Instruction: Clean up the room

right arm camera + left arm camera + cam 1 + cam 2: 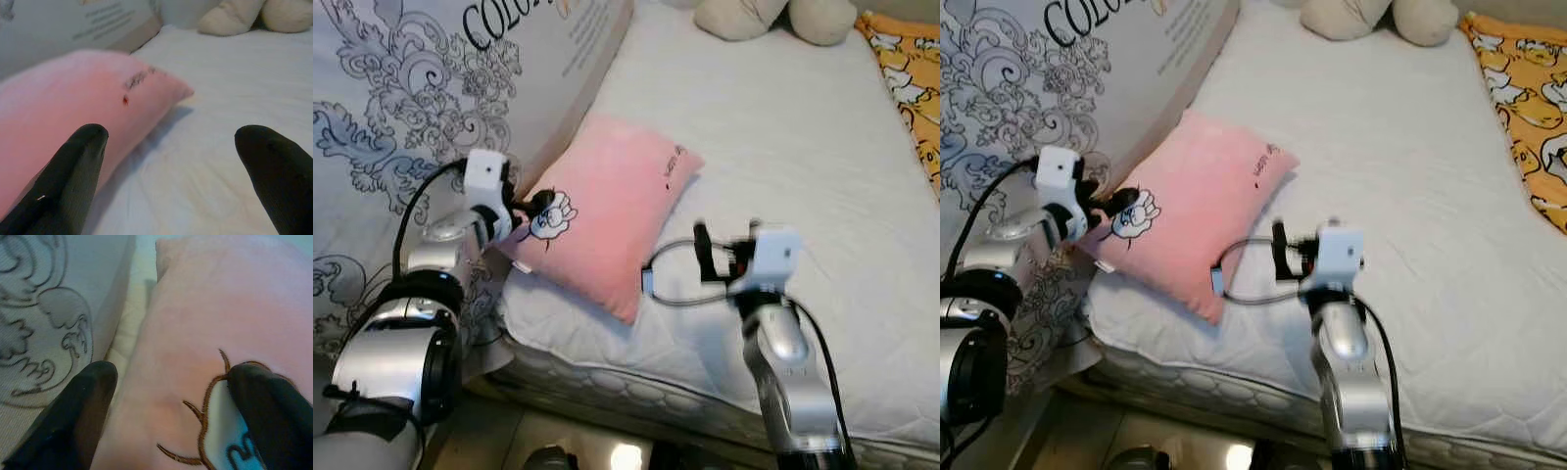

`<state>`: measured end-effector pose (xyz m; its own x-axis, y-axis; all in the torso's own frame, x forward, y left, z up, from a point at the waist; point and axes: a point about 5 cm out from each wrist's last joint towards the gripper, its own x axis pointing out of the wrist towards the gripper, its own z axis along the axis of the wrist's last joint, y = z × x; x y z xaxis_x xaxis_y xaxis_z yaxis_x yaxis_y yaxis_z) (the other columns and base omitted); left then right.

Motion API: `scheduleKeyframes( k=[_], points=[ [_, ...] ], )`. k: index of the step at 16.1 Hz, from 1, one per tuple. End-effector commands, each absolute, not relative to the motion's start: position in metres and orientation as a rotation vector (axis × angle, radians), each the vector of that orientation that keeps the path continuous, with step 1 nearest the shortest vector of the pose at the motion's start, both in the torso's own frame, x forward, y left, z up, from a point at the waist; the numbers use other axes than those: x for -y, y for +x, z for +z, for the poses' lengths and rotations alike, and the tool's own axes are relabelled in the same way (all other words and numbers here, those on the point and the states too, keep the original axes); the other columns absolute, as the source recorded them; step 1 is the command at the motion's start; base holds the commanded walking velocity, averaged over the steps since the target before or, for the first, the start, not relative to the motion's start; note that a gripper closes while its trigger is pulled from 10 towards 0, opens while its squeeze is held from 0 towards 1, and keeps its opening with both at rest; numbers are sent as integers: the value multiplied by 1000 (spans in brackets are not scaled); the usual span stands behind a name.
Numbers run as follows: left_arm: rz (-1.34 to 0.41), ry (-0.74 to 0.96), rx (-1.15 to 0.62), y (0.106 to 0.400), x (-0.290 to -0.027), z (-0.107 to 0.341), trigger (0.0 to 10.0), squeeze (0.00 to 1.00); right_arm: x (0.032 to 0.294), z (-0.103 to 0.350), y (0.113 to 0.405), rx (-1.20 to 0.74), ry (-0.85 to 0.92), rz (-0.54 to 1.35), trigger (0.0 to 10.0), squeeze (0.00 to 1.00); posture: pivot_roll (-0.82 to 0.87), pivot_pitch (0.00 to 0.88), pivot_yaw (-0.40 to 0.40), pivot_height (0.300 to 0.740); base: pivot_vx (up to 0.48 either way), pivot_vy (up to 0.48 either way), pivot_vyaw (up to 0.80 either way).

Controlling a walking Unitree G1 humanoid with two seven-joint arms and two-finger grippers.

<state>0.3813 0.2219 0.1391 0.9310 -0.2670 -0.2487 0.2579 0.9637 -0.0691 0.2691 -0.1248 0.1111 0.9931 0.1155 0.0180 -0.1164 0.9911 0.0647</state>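
On our left, the left gripper sits at the pink pillow, fingers spread apart, one finger on the cartoon print at the near corner, the other beside the patterned headboard. The pillow lies on the white mattress, beside that headboard. It looks soft and light, so we'd pinch a corner or edge. Over on the right, our right gripper hovers, fingers wide apart and holding nothing, beside the pillow's near edge.
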Motion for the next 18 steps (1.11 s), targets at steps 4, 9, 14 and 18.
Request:
scheduleKeyframes(
  k=[4, 9, 14, 18],
  points=[
    [-260, -33, -255, 380, -227, 139, 10000, 1000, 115, 114, 251, 35, 36, 201, 10000, 0, -10, 83, -13, 740, 0, 0, 0],
    [-299, -81, -243, 384, -221, 146, 10000, 1000, 120, 104, 226, 15, -61, 245, 10000, 0, -29, 76, -2, 740, 0, 0, 0],
    [-337, -256, -256, 387, -215, 153, 10000, 1000, 117, 107, 226, 22, -53, 236, 10000, 0, -30, 81, 10, 740, 0, 0, 0],
    [-323, 83, -258, 384, -221, 147, 10000, 1000, 122, 108, 223, 25, -49, 211, 10000, 0, -31, 90, 13, 740, 0, 0, 0]
  ],
)
